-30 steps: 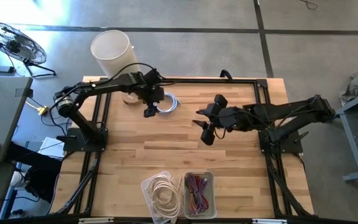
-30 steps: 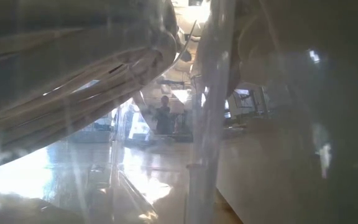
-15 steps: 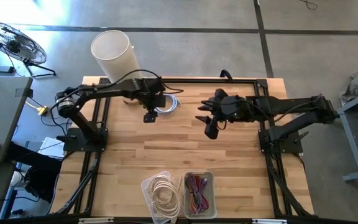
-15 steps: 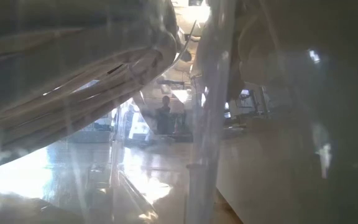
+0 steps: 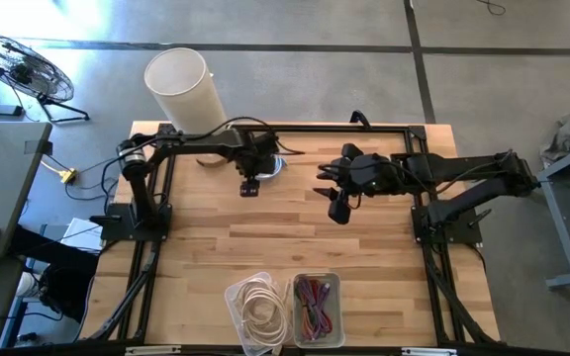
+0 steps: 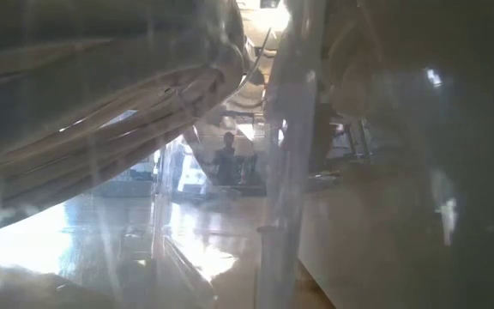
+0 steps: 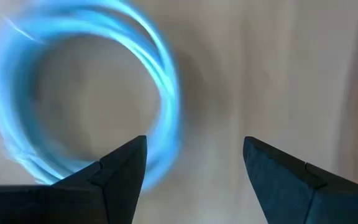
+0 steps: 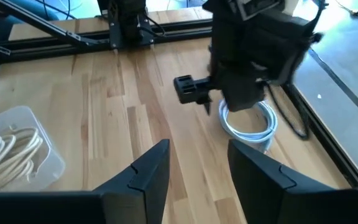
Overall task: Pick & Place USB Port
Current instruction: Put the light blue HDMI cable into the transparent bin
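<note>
The USB cable is a pale blue coil (image 7: 86, 93) lying flat on the wooden table near its far edge, and it also shows in the right wrist view (image 8: 248, 124). In the high view the coil (image 5: 279, 166) is mostly hidden under the left arm. My left gripper (image 7: 194, 149) hangs open just above the coil, fingers pointing down, with one finger over the coil's ring and the other over bare wood beside it. My right gripper (image 8: 194, 158) is open over the table's middle (image 5: 335, 201), to the right of the coil, and touches nothing.
Two clear containers stand at the table's near edge, one with white cables (image 5: 258, 307) and one with coloured cables (image 5: 316, 305). They fill the low view (image 6: 101, 112). A white cylinder bin (image 5: 180, 83) stands beyond the far left corner. A black frame (image 5: 344, 127) borders the table.
My left gripper has come down over the coil, still open. My right gripper has drawn a little toward the far edge, then stopped. The coil has stayed in place.
</note>
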Controlling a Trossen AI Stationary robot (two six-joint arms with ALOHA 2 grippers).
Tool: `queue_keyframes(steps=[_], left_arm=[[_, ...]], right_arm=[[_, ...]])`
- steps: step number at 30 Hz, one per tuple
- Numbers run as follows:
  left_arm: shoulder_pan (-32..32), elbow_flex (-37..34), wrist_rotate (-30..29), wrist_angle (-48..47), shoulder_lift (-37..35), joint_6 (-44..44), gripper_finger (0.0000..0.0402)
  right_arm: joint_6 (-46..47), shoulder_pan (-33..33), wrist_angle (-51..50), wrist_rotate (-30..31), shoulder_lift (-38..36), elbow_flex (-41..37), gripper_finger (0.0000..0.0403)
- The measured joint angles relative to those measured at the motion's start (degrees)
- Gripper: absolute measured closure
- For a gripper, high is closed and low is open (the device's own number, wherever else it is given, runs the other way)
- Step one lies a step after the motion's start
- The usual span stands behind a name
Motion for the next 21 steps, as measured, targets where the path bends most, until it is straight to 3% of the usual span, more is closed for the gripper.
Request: queue_keyframes(steps=[9, 21], left_arm=[[0.00, 10.22, 0.62, -5.44, 5.31, 0.35, 0.0140], [-0.37, 11.06, -1.73, -7.18, 11.65, 0.25, 0.0140]], right_arm=[[1.69, 0.02, -3.05, -0.51, 0.00, 0.00, 0.0249], [2.93, 0.04, -4.39, -1.95, 0.00, 0.00, 0.0249]])
